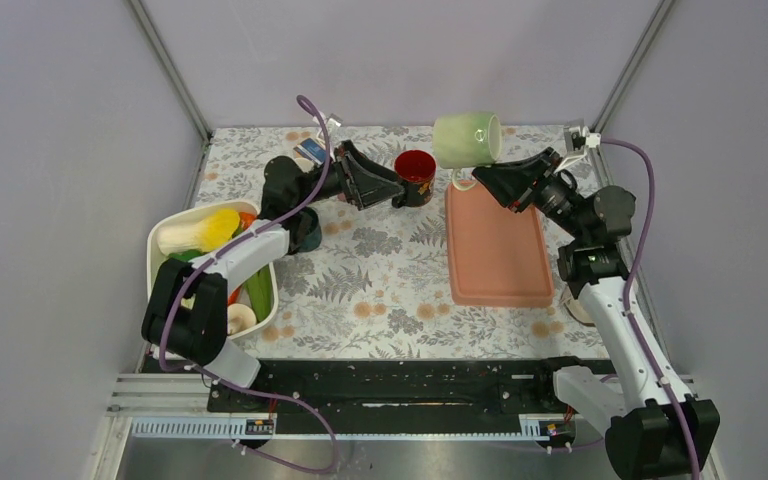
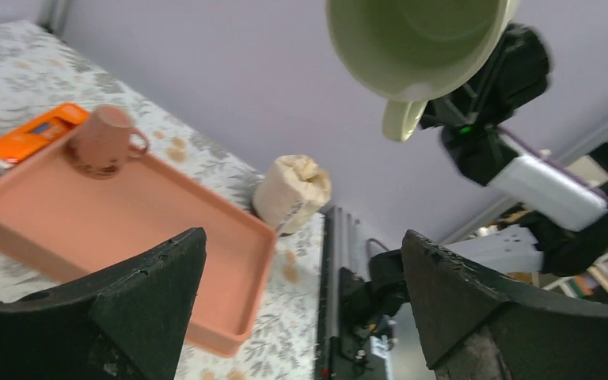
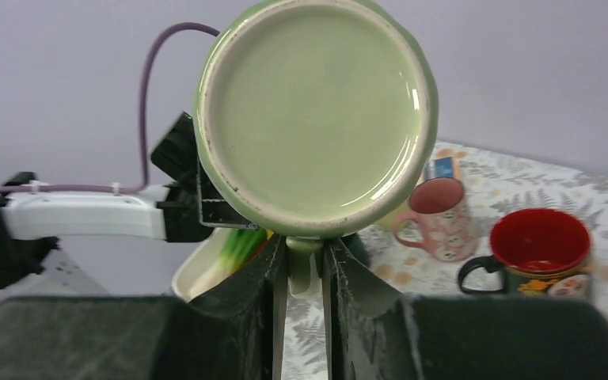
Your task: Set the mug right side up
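The right gripper (image 1: pixel 482 180) is closed narrow on the handle of the pale green mug (image 1: pixel 465 140), pinching the handle between its two fingers (image 3: pixel 273 309). The mug hangs in the air directly above those fingers, clear of the table (image 1: pixel 390 290), and lies on its side. Its flat base faces back toward the right wrist, and its open mouth points away from the hand, toward the left arm.

Below and slightly behind the right gripper lies a salmon tray (image 1: pixel 495 250), flat on the table.

The left gripper (image 1: pixel 395 188) stands wide open and holds nothing. From its wrist, the mouth of the green mug shows above and ahead of the spread fingers (image 2: pixel 150 301), well apart from them. A dark mug with a red inside (image 1: pixel 415 175) stands upright on the table well below this gripper's fingertips; they do not touch it.

From the right wrist, a pink mug (image 3: pixel 439 218) shows beyond the held mug, close beside the dark one.

Behind the left gripper, next to that arm's elbow, sits a white bin (image 1: pixel 160 240) holding vegetables.
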`<state>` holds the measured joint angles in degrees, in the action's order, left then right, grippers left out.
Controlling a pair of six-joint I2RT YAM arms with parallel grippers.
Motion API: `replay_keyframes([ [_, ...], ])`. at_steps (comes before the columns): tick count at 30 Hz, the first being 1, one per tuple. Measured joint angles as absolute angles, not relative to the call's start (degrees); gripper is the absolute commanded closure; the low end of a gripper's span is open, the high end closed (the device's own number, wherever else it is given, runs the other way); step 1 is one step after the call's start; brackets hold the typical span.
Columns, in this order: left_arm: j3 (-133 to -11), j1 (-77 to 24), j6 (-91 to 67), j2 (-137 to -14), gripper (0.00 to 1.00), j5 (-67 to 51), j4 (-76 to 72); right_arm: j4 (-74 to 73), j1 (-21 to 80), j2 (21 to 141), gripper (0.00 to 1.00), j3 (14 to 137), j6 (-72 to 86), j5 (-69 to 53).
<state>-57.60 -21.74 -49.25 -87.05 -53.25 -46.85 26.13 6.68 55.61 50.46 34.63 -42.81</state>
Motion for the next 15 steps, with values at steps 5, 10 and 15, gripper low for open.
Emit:
replay_keyframes([
  [5, -55.5, -24.1, -58.2, -88.4, 0.05, -53.4, -57.8, 35.9, 7.1, 56.6, 1.0, 45.5, 45.8, -44.2],
  [10, -55.5, -26.7, -61.4, -88.4, 0.06, -53.4, -62.8, 41.5, 9.6, 58.2, 1.0, 44.1, 51.4, -44.2],
  [15, -55.5, -28.8, -63.0, -88.8, 0.07, -53.6, -65.0, 46.1, 12.3, 60.1, 1.0, 44.0, 53.9, -44.2],
])
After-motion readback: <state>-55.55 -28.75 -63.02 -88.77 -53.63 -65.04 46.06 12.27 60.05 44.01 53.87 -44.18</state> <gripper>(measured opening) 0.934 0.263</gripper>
